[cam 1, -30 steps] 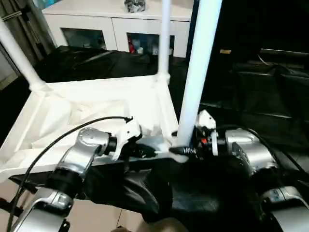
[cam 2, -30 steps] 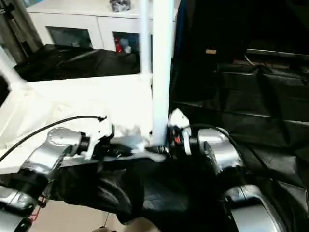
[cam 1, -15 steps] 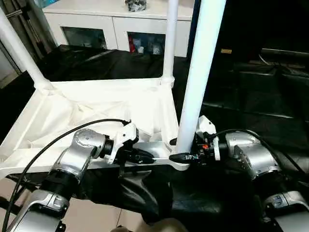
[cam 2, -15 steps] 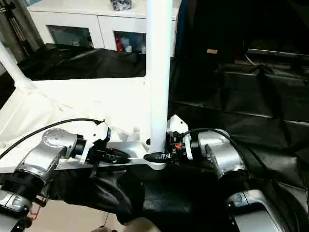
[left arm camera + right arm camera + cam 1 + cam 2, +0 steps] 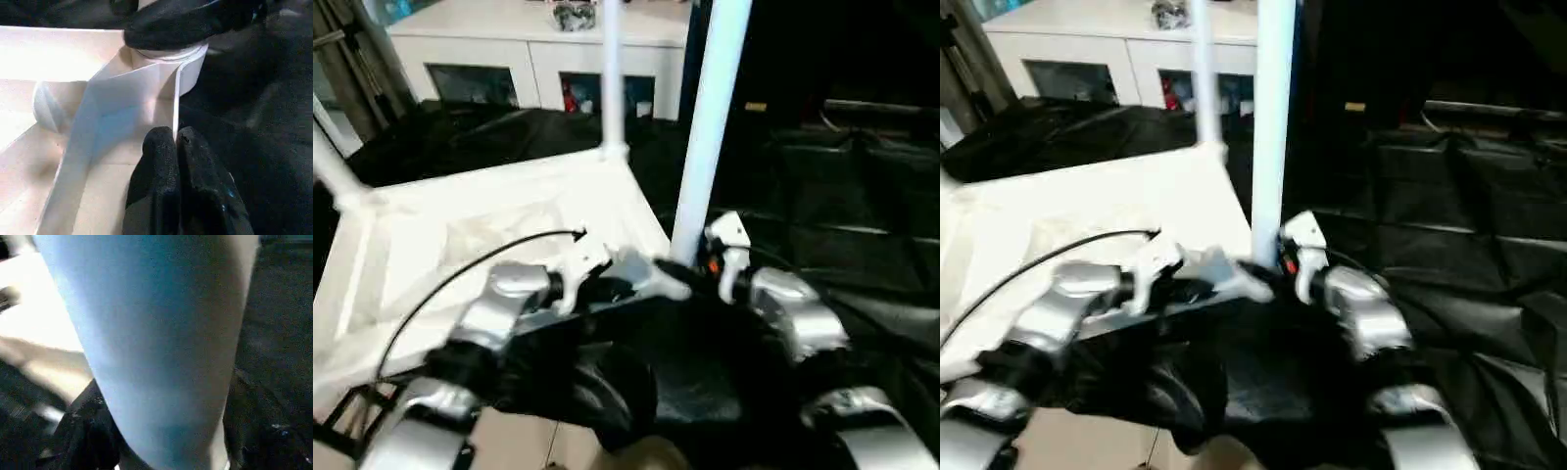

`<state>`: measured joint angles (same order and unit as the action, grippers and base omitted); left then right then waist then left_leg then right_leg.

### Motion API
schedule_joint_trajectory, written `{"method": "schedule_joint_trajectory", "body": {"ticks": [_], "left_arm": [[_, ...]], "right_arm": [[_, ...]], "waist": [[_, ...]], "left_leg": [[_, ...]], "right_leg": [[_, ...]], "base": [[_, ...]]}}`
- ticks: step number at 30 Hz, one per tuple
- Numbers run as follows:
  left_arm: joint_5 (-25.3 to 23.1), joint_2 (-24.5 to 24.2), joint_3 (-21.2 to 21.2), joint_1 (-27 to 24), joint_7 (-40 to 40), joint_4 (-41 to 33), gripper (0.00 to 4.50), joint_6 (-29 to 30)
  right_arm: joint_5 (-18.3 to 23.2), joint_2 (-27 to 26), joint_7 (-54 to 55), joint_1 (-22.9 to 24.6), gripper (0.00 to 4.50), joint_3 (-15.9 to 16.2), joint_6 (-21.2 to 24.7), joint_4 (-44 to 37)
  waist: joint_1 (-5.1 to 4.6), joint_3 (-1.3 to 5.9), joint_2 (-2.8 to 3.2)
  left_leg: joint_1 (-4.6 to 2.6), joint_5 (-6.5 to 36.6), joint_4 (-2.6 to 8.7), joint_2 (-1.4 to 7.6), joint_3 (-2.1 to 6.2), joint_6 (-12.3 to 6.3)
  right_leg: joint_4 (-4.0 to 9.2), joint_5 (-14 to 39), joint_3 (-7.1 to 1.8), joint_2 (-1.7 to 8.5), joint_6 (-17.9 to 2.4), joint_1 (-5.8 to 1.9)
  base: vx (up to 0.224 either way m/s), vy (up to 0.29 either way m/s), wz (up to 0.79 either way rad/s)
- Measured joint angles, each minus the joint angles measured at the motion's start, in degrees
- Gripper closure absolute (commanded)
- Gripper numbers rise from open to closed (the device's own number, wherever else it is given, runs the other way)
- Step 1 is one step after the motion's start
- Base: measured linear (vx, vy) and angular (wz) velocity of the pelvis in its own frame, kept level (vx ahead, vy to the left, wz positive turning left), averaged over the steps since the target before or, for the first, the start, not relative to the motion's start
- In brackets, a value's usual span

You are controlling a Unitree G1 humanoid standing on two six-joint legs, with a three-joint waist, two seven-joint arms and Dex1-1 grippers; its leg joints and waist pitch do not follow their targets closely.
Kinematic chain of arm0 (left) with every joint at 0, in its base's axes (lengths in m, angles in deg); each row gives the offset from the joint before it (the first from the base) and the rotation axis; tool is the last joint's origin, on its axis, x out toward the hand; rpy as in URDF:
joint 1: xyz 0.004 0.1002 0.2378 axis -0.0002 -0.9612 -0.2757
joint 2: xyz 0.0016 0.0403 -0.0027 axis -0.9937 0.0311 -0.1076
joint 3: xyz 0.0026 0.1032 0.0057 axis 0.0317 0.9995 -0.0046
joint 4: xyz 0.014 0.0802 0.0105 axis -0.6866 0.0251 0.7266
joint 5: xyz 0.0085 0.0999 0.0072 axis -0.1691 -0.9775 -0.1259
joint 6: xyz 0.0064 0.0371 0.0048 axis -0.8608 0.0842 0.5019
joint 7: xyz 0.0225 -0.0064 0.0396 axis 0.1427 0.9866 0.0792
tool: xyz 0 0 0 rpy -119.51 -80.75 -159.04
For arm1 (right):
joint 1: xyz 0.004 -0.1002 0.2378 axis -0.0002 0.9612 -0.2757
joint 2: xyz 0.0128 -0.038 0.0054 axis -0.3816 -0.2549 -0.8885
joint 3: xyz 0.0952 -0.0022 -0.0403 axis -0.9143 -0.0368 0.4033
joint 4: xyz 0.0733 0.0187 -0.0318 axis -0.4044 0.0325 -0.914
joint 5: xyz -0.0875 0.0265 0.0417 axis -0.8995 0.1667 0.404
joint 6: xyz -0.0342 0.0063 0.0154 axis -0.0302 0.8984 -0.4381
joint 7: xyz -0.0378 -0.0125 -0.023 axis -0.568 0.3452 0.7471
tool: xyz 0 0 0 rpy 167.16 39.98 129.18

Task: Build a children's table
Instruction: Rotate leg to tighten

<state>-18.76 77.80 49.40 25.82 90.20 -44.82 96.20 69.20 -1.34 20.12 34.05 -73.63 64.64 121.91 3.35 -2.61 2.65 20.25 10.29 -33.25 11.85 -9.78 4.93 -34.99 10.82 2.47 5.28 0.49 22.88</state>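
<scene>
While head views blur, left pincer point(image 5: 176, 147) pinches tabletop point(image 5: 122, 98) rim.

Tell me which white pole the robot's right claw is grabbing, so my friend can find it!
Find the big white tabletop lying upside down on the black cloth. White legs stick up from its corners. The one you want is the leg at the near corner, between the robot's silver arms, with the right gripper around its base; it looks thickest because it's closest.

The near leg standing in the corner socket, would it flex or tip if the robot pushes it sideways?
The near leg looks like a stiff plastic tube, so it probably won't bend. It is tall over a shallow socket, so a sideways push could lever it loose. The tabletop seems light and may slide instead.
</scene>
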Motion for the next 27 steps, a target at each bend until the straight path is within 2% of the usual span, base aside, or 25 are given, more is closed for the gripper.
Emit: {"method": "schedule_joint_trajectory", "body": {"ticks": [4,5,6,10,12,20,27], "left_arm": [[-0.69,2.19,-0.11,0.92,-3.68,0.83,4.50,1.16],[-0.72,2.36,-0.11,1.05,-4.11,0.92,4.50,1.25],[-0.78,2.50,-0.12,1.25,-4.45,1.06,4.50,1.30],[-0.81,2.70,-0.30,1.50,-4.70,1.26,4.50,1.31],[-0.81,2.49,-0.52,1.49,-4.02,1.16,4.50,1.41],[1.31,-1.58,0.05,-0.20,4.20,-1.89,4.50,0.83],[2.68,-6.00,1.50,-1.36,14.13,-3.73,4.50,-1.12]], "right_arm": [[-1.72,-1.12,6.11,-1.43,2.08,-0.43,-2.36,2.33],[-2.15,-1.22,6.67,-1.76,1.74,-0.43,-2.90,2.64],[-2.73,-1.30,6.99,-2.25,1.74,-0.44,-3.29,3.09],[-2.65,-1.42,6.29,-3.24,1.22,-0.67,-3.58,4.34],[-2.86,-1.08,4.42,-3.59,1.10,-0.62,-3.64,4.72],[-2.41,5.34,-14.70,-2.51,1.02,2.84,-5.93,2.75],[0.13,9.23,-31.36,-0.19,1.02,6.37,-5.86,-1.73]], "waist": [[0.08,0.02,0.02],[0.06,0.03,0.02],[0.02,0.03,0.01],[0.01,0.03,0.00],[0.01,0.03,0.01],[-0.05,0.01,0.01],[0.62,-0.01,0.03]], "left_leg": [[-0.02,0.00,0.01,-0.03,0.01,0.00],[-0.01,0.00,0.01,-0.03,0.00,0.00],[0.02,0.00,0.01,-0.03,0.01,0.00],[0.06,0.01,0.07,-0.03,-0.03,0.00],[0.11,0.01,0.14,-0.02,-0.04,0.00],[0.66,0.02,0.33,0.06,-0.09,0.00],[0.74,0.01,0.16,0.08,-0.05,-0.01]], "right_leg": [[0.03,0.02,-0.07,0.00,0.03,-0.03],[0.03,0.02,-0.08,0.00,0.03,-0.02],[0.04,-0.03,-0.07,0.00,-0.04,-0.02],[0.05,-0.13,-0.06,0.00,-0.21,0.00],[0.05,-0.13,-0.04,0.00,-0.21,0.03],[0.15,-0.06,0.20,-0.04,-0.16,0.30],[0.11,-0.06,0.29,0.00,-0.19,0.39]], "base": [[0.000,0.000,0.00],[0.000,0.000,0.00],[0.000,0.000,0.00],[0.000,0.000,0.00],[0.000,0.000,0.00],[0.000,0.000,0.00],[0.000,0.000,0.00]]}}
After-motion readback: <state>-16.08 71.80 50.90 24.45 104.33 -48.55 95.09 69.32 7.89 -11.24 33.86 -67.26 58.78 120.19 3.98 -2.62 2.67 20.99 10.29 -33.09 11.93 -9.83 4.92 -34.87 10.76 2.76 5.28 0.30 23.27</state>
